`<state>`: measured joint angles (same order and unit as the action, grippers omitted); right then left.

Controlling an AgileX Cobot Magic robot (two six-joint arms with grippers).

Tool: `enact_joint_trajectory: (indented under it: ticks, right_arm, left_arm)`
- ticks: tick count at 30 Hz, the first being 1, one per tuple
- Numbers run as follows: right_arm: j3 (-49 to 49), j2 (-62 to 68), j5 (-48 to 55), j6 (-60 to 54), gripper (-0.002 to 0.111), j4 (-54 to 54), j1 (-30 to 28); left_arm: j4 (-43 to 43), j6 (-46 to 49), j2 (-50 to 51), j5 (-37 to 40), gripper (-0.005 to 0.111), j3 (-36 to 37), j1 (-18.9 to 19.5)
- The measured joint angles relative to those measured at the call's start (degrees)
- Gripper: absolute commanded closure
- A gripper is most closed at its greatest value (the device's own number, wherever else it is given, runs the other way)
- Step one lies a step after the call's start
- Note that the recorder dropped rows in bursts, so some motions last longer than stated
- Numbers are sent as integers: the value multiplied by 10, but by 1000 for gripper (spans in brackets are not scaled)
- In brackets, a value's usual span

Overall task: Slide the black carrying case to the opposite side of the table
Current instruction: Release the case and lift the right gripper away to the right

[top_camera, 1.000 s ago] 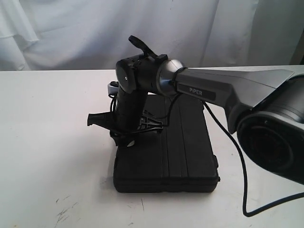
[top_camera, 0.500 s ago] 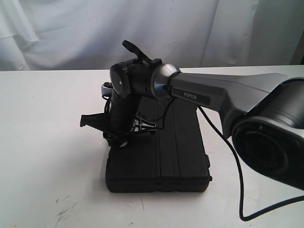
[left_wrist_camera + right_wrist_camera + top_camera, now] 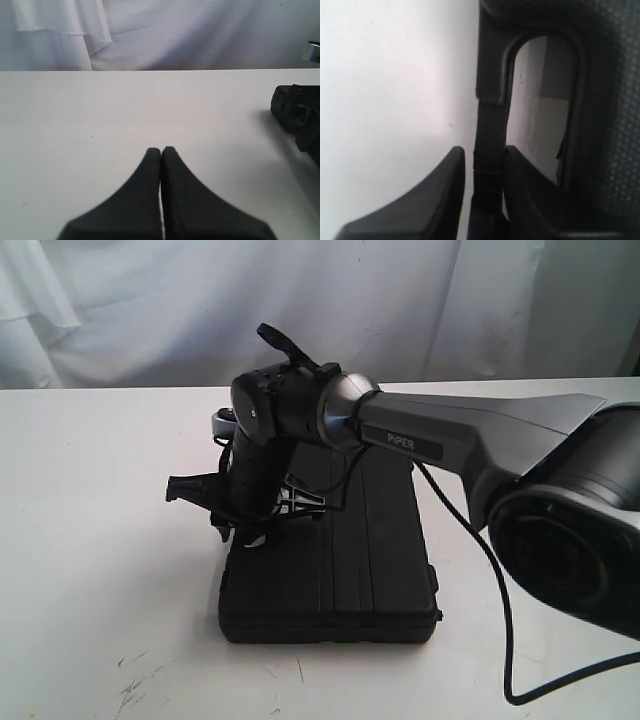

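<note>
The black carrying case (image 3: 330, 580) lies flat on the white table (image 3: 90, 500), near the middle. My right arm reaches across it from the right, and my right gripper (image 3: 248, 532) points down at the case's left edge. In the right wrist view the gripper (image 3: 485, 150) has one finger on each side of the case's handle bar (image 3: 490, 120), loosely around it, with the case's textured body (image 3: 612, 100) beside it. My left gripper (image 3: 161, 149) is shut and holds nothing, well above bare table (image 3: 100, 110). The exterior view does not show it.
A black cable (image 3: 508, 640) trails from the right arm onto the table right of the case. Dark scuff marks (image 3: 135, 680) mark the near left tabletop. A white curtain (image 3: 150, 310) hangs behind the far edge. A black part of the right wrist (image 3: 300, 112) shows in the left wrist view.
The right gripper has pulled the case to the left over the table by a short way, most of it in the first half second. The left gripper is seen only now.
</note>
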<state>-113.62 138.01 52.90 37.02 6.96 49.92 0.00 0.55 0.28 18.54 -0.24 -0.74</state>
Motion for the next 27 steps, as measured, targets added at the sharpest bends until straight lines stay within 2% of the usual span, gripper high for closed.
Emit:
enact_joint_trajectory:
  ticks: [3,8,10,15,22,24,27]
  right_arm:
    - [-1,-4,-4,-1,60,0,-2]
    - [-1,-26,13,-13,60,1,-15]
    - [-1,-41,26,-29,68,1,-21]
    - [-1,-73,54,-86,108,0,-34]
    - [11,-114,49,-154,108,-79,-34]
    - [62,-155,1,-161,108,-124,-26]
    - [188,-247,-126,-163,108,-145,-17]
  left_arm:
    - [0,0,0,0,107,0,0]
    - [0,0,0,0,107,0,0]
    - [0,0,0,0,107,0,0]
    - [0,0,0,0,107,0,0]
    - [0,0,0,0,107,0,0]
    - [0,0,0,0,107,0,0]
    - [0,0,0,0,107,0,0]
